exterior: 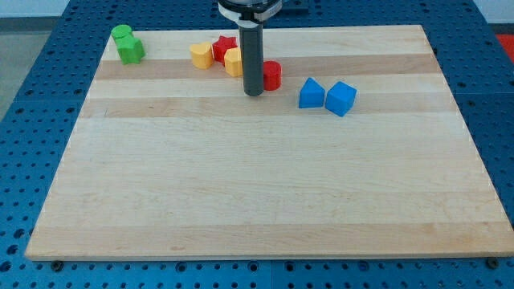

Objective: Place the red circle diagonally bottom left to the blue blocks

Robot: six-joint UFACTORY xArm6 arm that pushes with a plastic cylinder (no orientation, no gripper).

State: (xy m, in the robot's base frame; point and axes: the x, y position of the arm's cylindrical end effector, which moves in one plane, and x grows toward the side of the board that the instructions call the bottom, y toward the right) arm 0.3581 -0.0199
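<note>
Pale wooden counter [265, 201] sits on blue perforated base [32, 96]. Dark rod descends from view's top; my tip [254, 94] rests just left of red circle block [272, 75], seemingly touching, partly hiding it. No end effector jaws: plain rod, grips nothing. Blue triangular block [311, 94] and blue cube [340, 98] touch, right of red circle. Green blocks [127, 45] top left. Yellow block [201, 55], red star block [224, 47], second yellow block [234, 62] cluster left of rod.

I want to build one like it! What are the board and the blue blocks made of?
The board looks like pale wood: long grain lines and lighter and darker strips run across it, with a soft matte sheen. The blue blocks look like plastic: flat, even colour, smooth faces, crisp edges. Painted wood can't be ruled out. My tip rests left of them, by the red circle.
</note>
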